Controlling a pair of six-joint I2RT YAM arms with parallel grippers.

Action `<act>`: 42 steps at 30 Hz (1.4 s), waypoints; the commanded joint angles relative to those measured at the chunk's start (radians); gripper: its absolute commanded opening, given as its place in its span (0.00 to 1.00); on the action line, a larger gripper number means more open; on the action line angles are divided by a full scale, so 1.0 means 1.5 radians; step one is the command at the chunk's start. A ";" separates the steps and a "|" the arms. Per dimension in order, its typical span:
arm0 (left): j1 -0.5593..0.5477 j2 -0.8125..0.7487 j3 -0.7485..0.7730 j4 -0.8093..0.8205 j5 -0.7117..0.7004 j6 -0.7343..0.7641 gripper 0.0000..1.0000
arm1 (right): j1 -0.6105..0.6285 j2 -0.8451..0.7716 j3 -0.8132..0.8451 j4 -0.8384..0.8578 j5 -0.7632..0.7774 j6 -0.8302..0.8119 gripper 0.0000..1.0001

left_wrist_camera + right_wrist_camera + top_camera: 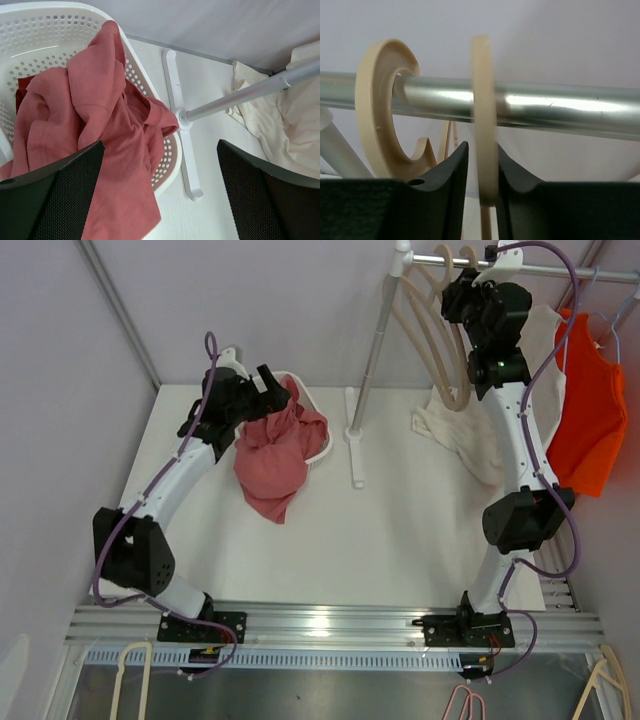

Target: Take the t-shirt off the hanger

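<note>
The crumpled pink-red t-shirt [90,115] spills over the perforated white plastic basket [50,30] at far left, under the left tool [160,142] spread wide apart, while the right tool [482,150] is opening around a smooth cream hanger hook [484,100] on the shiny rail [560,107].

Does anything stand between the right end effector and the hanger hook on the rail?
Nothing visible. The hanger hook sits directly between the fingers of the right end effector, looped over the rail. A second hook hangs beside it, outside the fingers.
</note>
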 commanded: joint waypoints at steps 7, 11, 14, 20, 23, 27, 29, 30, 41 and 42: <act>-0.028 -0.261 -0.193 0.030 -0.121 0.011 0.99 | 0.001 -0.012 0.035 -0.010 0.042 -0.015 0.52; -0.039 -0.375 -0.298 0.061 -0.173 -0.002 1.00 | -0.018 -0.050 0.034 -0.069 0.016 -0.001 0.55; -0.042 -0.436 -0.343 0.059 -0.188 -0.007 0.99 | -0.027 -0.105 -0.002 -0.089 0.005 0.003 0.56; -0.042 -0.427 -0.399 0.004 -0.200 -0.051 1.00 | -0.032 -0.253 -0.124 -0.087 0.038 -0.001 0.64; -0.042 -0.417 -0.452 0.030 -0.166 -0.077 0.99 | -0.034 -0.311 -0.163 -0.106 0.048 -0.003 0.69; -0.042 -0.396 -0.500 0.029 -0.133 -0.099 0.99 | -0.035 -0.366 -0.187 -0.157 0.089 0.007 0.69; -0.042 -0.385 -0.520 0.019 -0.128 -0.108 1.00 | -0.035 -0.404 -0.214 -0.169 0.093 0.016 0.69; -0.042 -0.383 -0.524 0.011 -0.127 -0.108 0.99 | -0.035 -0.417 -0.225 -0.167 0.090 0.026 0.69; -0.042 -0.389 -0.673 0.195 -0.127 -0.139 1.00 | -0.036 -0.495 -0.275 -0.165 0.061 0.046 0.71; -0.042 -0.381 -0.674 0.209 -0.129 -0.138 1.00 | -0.036 -0.497 -0.276 -0.166 0.058 0.046 0.71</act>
